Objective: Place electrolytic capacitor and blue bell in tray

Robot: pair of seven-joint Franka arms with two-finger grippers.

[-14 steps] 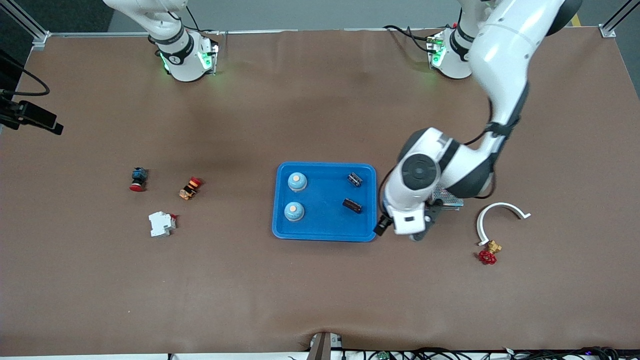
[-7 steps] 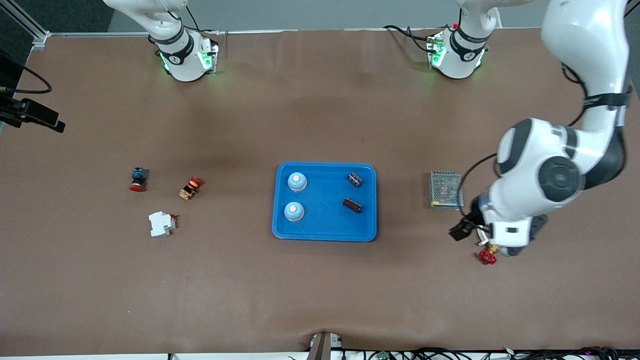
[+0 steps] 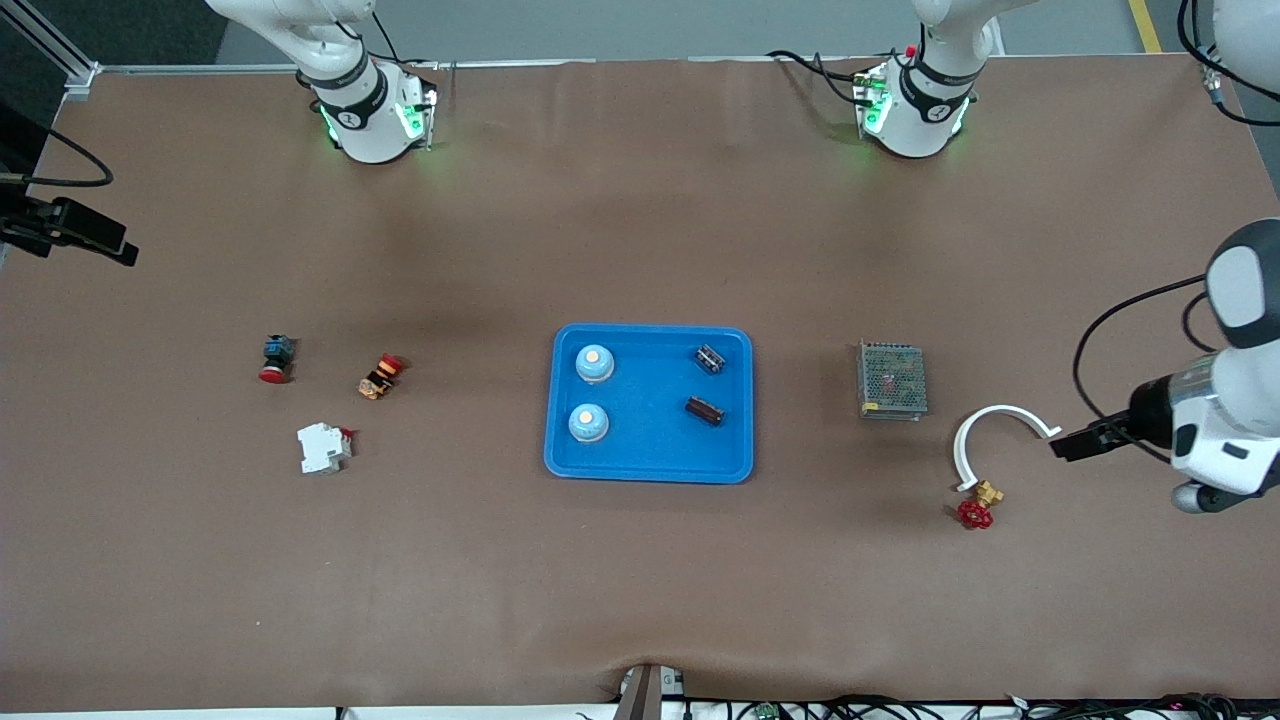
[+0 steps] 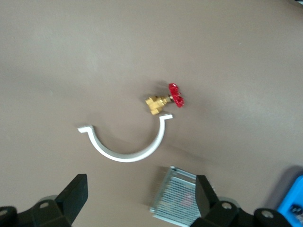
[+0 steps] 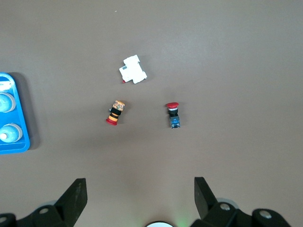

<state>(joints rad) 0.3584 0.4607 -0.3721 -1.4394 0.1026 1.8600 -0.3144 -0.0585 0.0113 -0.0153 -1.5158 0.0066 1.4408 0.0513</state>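
Note:
The blue tray (image 3: 650, 460) lies mid-table. In it stand two blue bells (image 3: 595, 364) (image 3: 588, 423) and lie two dark electrolytic capacitors (image 3: 710, 358) (image 3: 704, 410). My left gripper (image 4: 139, 194) is open and empty, up over the table at the left arm's end (image 3: 1205, 490), beside the white clip. My right gripper (image 5: 139, 191) is open and empty, high over the right arm's end of the table; it shows at the left edge of the front view. The tray's edge (image 5: 14, 142) and both bells (image 5: 5, 101) show in the right wrist view.
A metal mesh box (image 3: 891, 380), a white curved clip (image 3: 975, 430) and a brass valve with a red handle (image 3: 975, 508) lie toward the left arm's end. A white breaker (image 3: 323, 447), an orange-red button (image 3: 380, 376) and a blue-red button (image 3: 275, 358) lie toward the right arm's end.
My left arm has swung from beside the tray, over the mesh box, out to the left arm's end of the table. The objects have not moved.

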